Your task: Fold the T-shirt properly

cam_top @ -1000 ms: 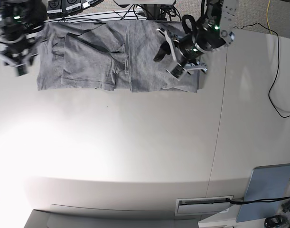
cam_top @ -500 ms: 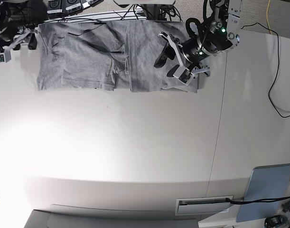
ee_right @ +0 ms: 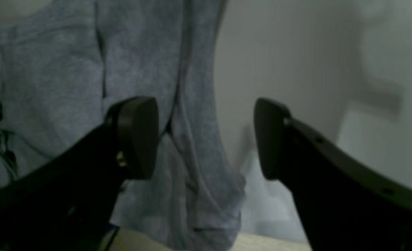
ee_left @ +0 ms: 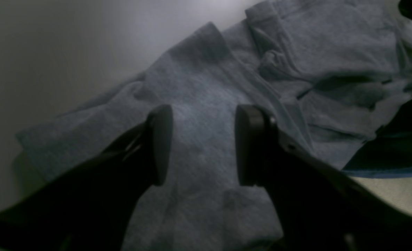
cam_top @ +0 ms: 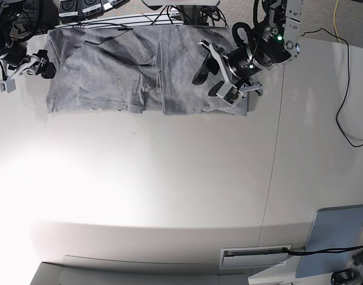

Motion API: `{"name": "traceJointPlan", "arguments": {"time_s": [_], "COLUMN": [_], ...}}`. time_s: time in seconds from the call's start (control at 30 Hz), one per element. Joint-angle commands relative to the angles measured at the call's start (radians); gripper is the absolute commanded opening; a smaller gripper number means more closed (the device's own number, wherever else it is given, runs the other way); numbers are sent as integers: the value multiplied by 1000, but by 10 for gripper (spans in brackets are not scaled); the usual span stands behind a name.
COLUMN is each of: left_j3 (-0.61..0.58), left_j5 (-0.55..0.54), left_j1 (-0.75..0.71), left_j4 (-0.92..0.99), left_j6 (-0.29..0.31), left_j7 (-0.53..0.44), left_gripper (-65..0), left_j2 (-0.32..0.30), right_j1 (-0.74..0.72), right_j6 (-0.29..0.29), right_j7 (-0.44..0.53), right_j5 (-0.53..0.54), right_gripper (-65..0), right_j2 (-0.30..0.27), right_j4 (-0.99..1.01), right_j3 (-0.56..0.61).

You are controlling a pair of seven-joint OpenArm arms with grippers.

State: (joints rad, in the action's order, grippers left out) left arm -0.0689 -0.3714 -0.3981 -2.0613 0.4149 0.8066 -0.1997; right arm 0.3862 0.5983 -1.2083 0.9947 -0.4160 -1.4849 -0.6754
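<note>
The grey T-shirt (cam_top: 139, 71) lies folded into a wide, creased band along the table's far edge, plain face up. My left gripper (cam_top: 210, 84) hovers open over the band's right part. In the left wrist view its fingers (ee_left: 160, 143) straddle bare grey cloth (ee_left: 206, 87), holding nothing. My right gripper (cam_top: 25, 74) stands open just off the band's left end, above the table. In the right wrist view the T-shirt (ee_right: 52, 87) runs behind the left finger (ee_right: 137, 136), and bare table shows between the jaws. The gripper midpoints are the left gripper (ee_left: 204, 144) and the right gripper (ee_right: 204, 137).
Black devices and cables (cam_top: 86, 9) crowd the far edge behind the shirt. A black cable (cam_top: 347, 89) loops over the table's right side. A grey-blue panel (cam_top: 335, 237) lies at the near right corner. A seam (cam_top: 273, 178) crosses the white table.
My right gripper has opened wider and swung from the far left corner back down beside the shirt's left end. My left gripper has stayed open and shifted only slightly over the shirt.
</note>
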Motion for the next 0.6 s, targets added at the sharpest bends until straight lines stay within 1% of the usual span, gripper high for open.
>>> {"name": "traceJointPlan", "arguments": {"time_s": [0.0,0.13,0.3,0.4,0.5,0.57], "left_j3": [1,1,1,1,1,1], "left_j5": [-15,-15,-14,-14,-14,-14], "left_j1": [5,5,5,5,5,5], "left_j4": [-16,-16,-16,-16,-16,-16], "left_j6": [3,3,2,0,0,0], "left_j7": [-22,-21,-20,-20,-19,-19], "left_gripper": [-349,-349,-349,-349,-349,-349], "left_j2": [0,0,0,0,0,0], "right_j1": [-10,-24,-23,-23,-23,-20], "right_j6": [8,8,8,7,7,7], "right_j7": [3,10,15,9,-28,-41], "right_j5": [18,18,18,21,69,76], "right_gripper": [-234,-234,-234,-234,-234,-234], "right_j2": [-22,-22,-21,-19,0,13], "right_j4": [2,47,48,48,48,48], "right_j3": [10,85,180,205,205,205]}}
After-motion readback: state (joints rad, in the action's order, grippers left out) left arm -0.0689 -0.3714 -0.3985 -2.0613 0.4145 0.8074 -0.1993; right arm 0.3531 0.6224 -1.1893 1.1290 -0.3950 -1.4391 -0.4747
